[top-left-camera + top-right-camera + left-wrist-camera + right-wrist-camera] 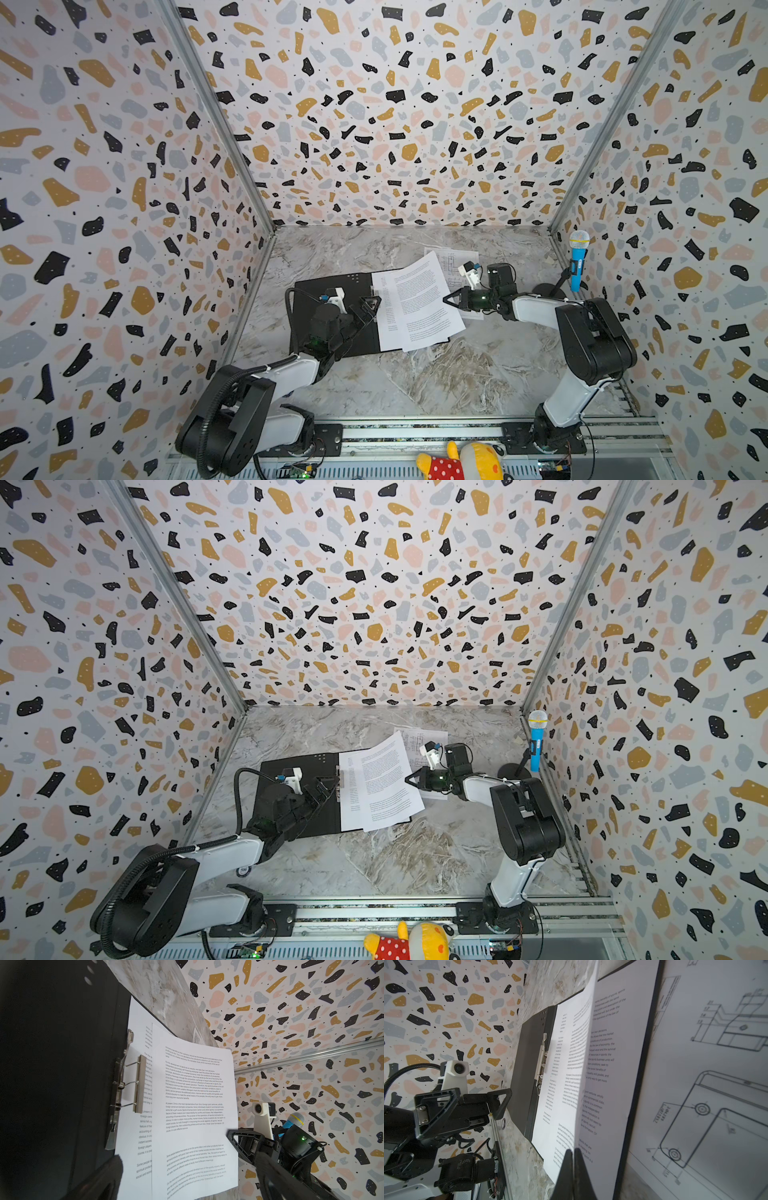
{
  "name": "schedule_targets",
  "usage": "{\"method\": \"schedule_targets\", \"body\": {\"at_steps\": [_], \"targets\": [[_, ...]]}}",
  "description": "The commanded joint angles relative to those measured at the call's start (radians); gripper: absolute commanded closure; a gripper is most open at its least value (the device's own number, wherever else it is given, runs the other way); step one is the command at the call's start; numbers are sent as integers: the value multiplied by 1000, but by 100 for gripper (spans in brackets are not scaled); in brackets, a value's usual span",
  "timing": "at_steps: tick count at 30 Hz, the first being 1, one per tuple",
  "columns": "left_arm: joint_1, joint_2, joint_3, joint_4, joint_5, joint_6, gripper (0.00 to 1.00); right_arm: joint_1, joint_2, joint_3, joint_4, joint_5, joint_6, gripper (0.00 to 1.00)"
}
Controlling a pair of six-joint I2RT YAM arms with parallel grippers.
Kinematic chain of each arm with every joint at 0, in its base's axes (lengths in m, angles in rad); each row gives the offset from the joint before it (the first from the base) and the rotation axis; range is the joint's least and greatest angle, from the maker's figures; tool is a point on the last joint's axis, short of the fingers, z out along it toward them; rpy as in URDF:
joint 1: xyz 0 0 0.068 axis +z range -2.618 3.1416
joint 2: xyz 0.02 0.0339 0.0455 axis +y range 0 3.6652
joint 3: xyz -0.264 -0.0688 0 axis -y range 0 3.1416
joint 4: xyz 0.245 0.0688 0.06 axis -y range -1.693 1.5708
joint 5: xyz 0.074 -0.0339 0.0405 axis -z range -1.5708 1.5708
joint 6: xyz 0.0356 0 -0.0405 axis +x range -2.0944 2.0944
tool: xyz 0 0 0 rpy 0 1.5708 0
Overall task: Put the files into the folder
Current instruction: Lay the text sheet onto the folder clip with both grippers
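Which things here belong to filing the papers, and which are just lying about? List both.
Belonging: folder, lying open; top text sheet, pinched by the right gripper; second text sheet beneath; drawing sheet.
Lying about: toy microphone; plush toy.

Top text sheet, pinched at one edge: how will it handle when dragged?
Probably floppy: the top text sheet sags down from the right end effector. Likely light and apt to slide: it lies skewed and unclipped over the lower sheet.
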Motion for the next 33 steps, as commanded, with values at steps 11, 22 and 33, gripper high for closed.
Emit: {"method": "schedule_targets", "body": {"at_steps": [11, 22, 33], "targets": [[62, 35, -16, -17, 54, 85, 1, 87, 76, 1, 145, 80, 152, 100], [68, 67, -27, 30, 63, 66, 0, 100, 85, 6, 165, 132, 214, 100], [68, 68, -25, 40, 69, 59, 0, 134, 96, 13, 181, 144, 241, 100]]}}
